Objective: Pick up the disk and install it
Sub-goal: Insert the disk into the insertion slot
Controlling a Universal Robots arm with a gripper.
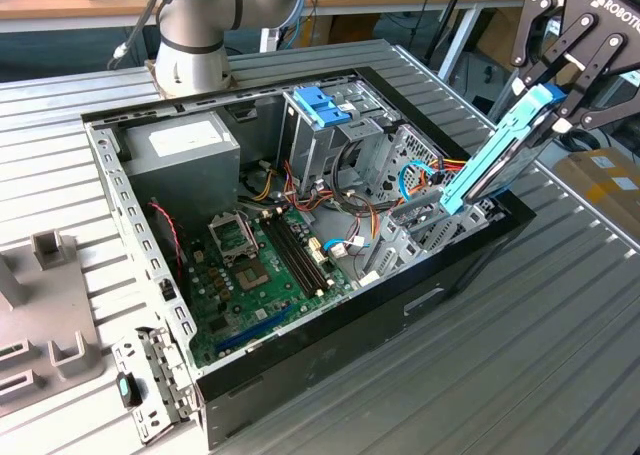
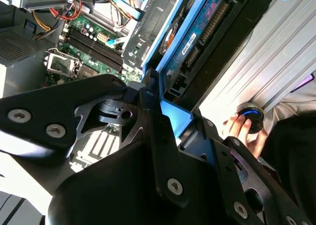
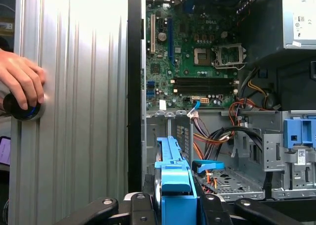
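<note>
In the exterior view, my gripper (image 1: 553,112) is at the upper right, above the right end of the open computer case (image 1: 330,345). It is shut on the disk (image 1: 497,160), a silver drive in a blue carrier frame. The disk is tilted steeply, and its lower end reaches down to the metal bay (image 1: 425,223) at the case's right side. In the second wrist view the disk (image 2: 197,42) runs away from the gripper (image 2: 165,111) toward the case. In the first wrist view its blue frame (image 3: 175,178) stands between the black fingers (image 3: 140,207).
The case holds a green motherboard (image 1: 265,265), a grey power supply box (image 1: 185,147), a metal cage with a blue handle (image 1: 322,105), and loose cables. A person's hand (image 3: 19,79) rests on a black knob (image 3: 22,109) on the slatted table. Grey fixtures (image 1: 40,305) lie at the exterior view's left.
</note>
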